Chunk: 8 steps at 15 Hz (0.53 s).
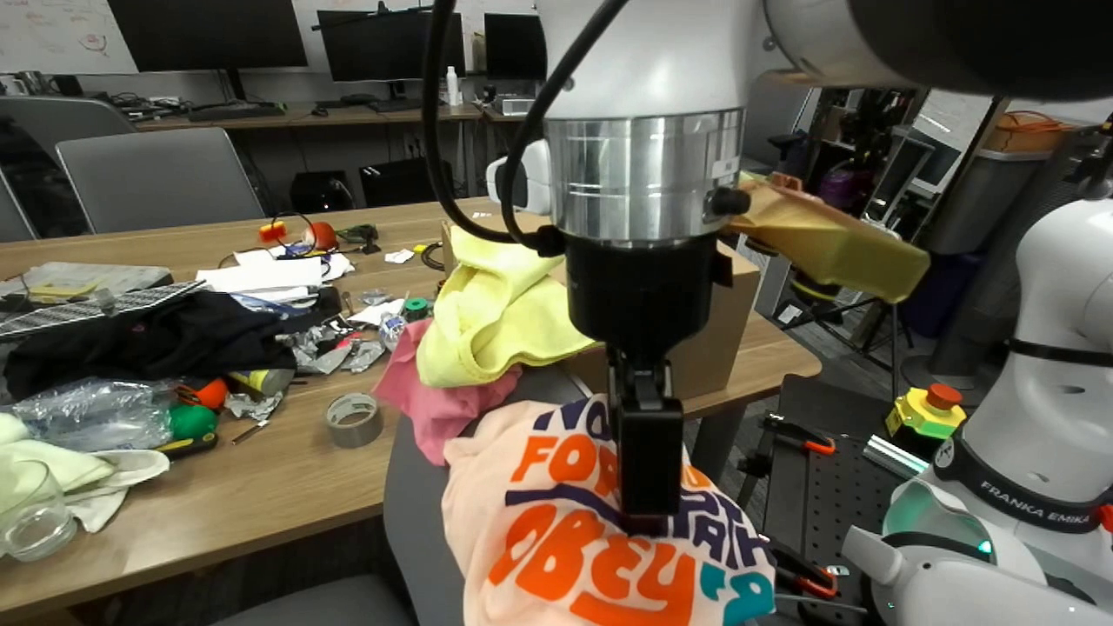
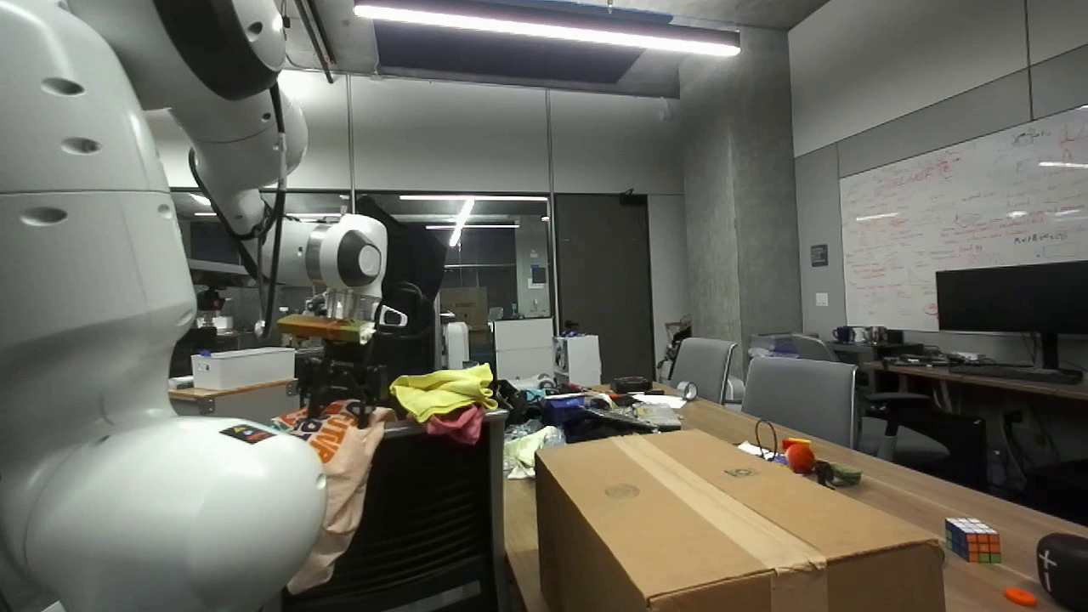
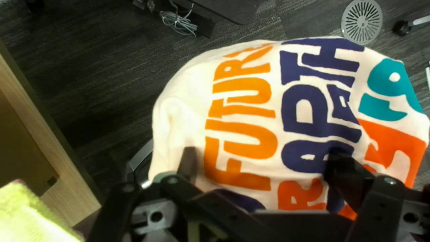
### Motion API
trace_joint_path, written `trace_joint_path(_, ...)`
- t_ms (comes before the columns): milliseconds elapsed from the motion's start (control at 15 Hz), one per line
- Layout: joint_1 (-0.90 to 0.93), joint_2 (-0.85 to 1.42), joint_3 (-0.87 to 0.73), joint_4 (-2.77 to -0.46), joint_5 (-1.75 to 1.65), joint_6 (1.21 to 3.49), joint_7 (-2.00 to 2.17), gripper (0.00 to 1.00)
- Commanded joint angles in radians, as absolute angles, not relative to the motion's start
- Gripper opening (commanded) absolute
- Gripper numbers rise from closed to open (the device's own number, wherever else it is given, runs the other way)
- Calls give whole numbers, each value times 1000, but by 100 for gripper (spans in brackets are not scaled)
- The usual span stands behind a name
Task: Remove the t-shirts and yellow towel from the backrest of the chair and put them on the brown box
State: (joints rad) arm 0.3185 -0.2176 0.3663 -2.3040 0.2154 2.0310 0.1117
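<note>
A robot arm [image 1: 661,61] held its claw [image 3: 263,159], spread wide and gripping nothing, over a white T-shirt [image 1: 556,552] lettered in orange and blue; whether it touched the cloth could not be told. By all appearances, the whole clearing of the grey chair [image 1: 413,522] was left to do. In an exterior view, the white T-shirt was draped over the near end of the backrest [image 2: 429,510], and at the far end a pink T-shirt [image 1: 439,409] lay partly under a bright yellow towel [image 1: 504,322]. None of the three had reached the brown box [image 2: 629,518], set on the desk [image 1: 287,487] near the chair. The towel would likely have to come away before the pink T-shirt, and the box's tall side seemed to call for a high carry. To the left, the desk bore a black cloth heap [image 1: 148,339], crumpled clear plastic [image 1: 96,422], a roll of grey tape [image 1: 355,433] and a drinking glass [image 1: 39,522] beside a pale green cloth [image 1: 52,461], all apparently outside the route. At right, a red-topped stop button [image 1: 926,417] stood near the robot base [image 1: 1013,487]; in an exterior view, a puzzle cube [image 2: 973,541] sat just right of the box.
</note>
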Motion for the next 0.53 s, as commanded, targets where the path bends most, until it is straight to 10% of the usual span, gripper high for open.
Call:
trace_joint_path(0,328,-168,376,-2254,175,2012,141,97)
trace_joint_path(467,322,-153,375,-2228,97,1987,142,40)
